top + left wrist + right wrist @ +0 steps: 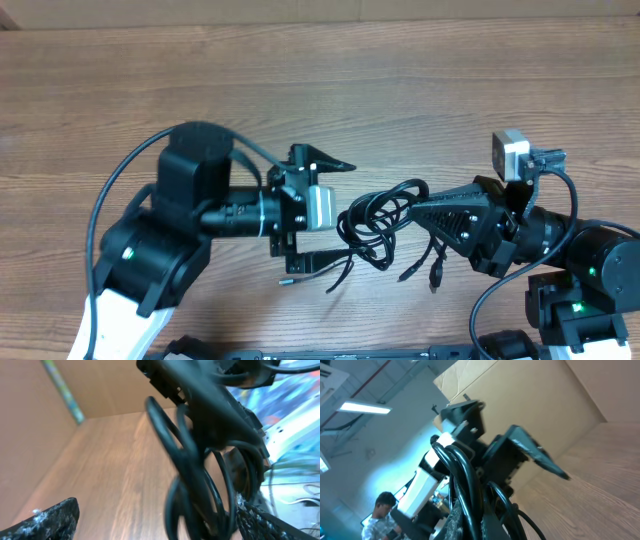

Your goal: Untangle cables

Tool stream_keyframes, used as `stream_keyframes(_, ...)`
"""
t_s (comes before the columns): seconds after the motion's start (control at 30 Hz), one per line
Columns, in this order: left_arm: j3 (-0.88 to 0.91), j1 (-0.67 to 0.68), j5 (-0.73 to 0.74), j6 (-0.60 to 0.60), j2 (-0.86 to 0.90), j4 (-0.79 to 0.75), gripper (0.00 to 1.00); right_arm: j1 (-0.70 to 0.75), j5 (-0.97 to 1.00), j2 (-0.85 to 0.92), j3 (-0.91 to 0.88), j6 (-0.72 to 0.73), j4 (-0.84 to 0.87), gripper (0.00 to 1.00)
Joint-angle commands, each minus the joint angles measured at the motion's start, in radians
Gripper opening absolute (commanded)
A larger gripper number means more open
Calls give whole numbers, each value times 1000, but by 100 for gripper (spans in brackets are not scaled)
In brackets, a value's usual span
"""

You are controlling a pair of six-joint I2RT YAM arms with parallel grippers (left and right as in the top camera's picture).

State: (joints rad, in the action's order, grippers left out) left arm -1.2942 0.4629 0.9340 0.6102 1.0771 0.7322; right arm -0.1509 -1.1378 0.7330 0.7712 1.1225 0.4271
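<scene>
The cables [375, 218] are a looped black bunch held above the wooden table between the two arms, with plug ends [434, 284] hanging down toward the front. My right gripper [412, 207] comes in from the right and is shut on the bunch; in the right wrist view the cords [462, 475] run up out of its fingers [480, 520]. My left gripper [340, 212] faces the bunch from the left with its fingers wide apart. In the left wrist view the loops [190, 485] hang between its fingers [157, 522], close to the right finger.
The wooden table [300, 70] stretches behind both arms. The right arm's camera [510, 152] and its thick wire stand at the right. A cardboard wall [530, 395] rises beyond the table.
</scene>
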Motion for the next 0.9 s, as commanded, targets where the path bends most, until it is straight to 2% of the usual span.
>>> stream_keyframes(0.0,-17,-4,150,23,47,-31,99,0,-16,-8,29,7,10,4)
stream_keyframes(0.07,-17,-4,188,24,63,-42,93,0,-20,-8,29,7,10,4)
stream_keyframes(0.17,-17,-4,213,23,80,-50,73,0,-25,-8,29,6,10,4)
stream_keyframes(0.2,-17,-4,217,23,86,-53,46,0,-25,-8,29,6,10,4)
stream_keyframes(0.23,-17,-5,216,23,86,-53,30,0,-25,-8,29,3,9,4)
stream_keyframes(0.27,-17,-5,213,23,86,-53,5,0,-25,-7,29,2,9,4)
stream_keyframes(0.33,-17,-5,211,23,86,-54,4,0,-30,-1,29,-23,6,4)
stream_keyframes(0.43,-17,-5,163,1,86,-53,4,0,-33,6,29,-137,-76,4)
stream_keyframes(0.57,-17,-5,-29,-136,84,-50,4,0,-2,22,29,-278,-300,16)
stream_keyframes(0.63,-17,-5,-144,-204,81,-43,4,0,32,36,29,-342,-415,32)
stream_keyframes(0.73,-17,-5,-330,-303,73,-18,4,0,91,56,29,-413,-555,49)
stream_keyframes(0.8,-17,-5,-428,-358,71,-2,4,0,137,68,29,-453,-641,68)
stream_keyframes(0.87,-17,-5,-508,-397,70,13,4,0,170,78,29,-497,-708,80)
